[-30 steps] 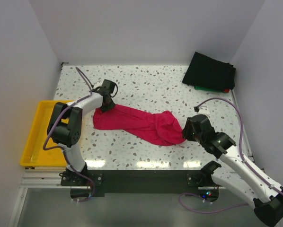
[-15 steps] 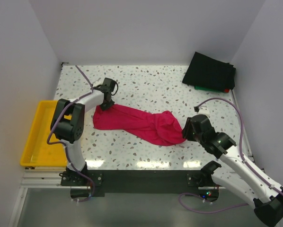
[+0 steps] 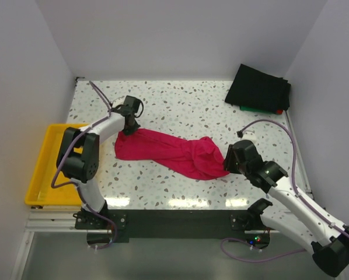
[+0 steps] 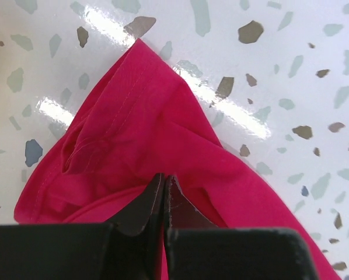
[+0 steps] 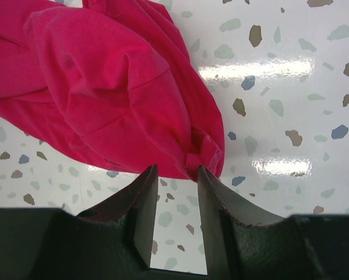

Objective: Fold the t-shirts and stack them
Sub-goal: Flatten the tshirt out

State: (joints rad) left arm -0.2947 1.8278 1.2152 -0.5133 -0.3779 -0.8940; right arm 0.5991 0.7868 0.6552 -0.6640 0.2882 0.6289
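Observation:
A crimson-pink t-shirt (image 3: 168,150) lies crumpled in a long strip across the middle of the table. My left gripper (image 3: 129,129) is at its far left end. In the left wrist view its jaws (image 4: 164,178) are pressed together, pinching a ridge of the pink cloth (image 4: 133,116). My right gripper (image 3: 226,166) sits at the shirt's right end. In the right wrist view it stands open (image 5: 175,170), with bare table between its fingers and the bunched cloth (image 5: 116,87) just at the fingertips. A folded black t-shirt (image 3: 259,87) tops a stack at the far right corner, with green and red edges showing under it.
A yellow plastic tray (image 3: 43,169) hangs off the table's left side. White walls close in the left, back and right. The speckled tabletop (image 3: 186,105) lies between the pink shirt and the folded stack.
My left gripper has closed on the pink shirt's left end. The right arm has barely moved. The shirt has barely shifted.

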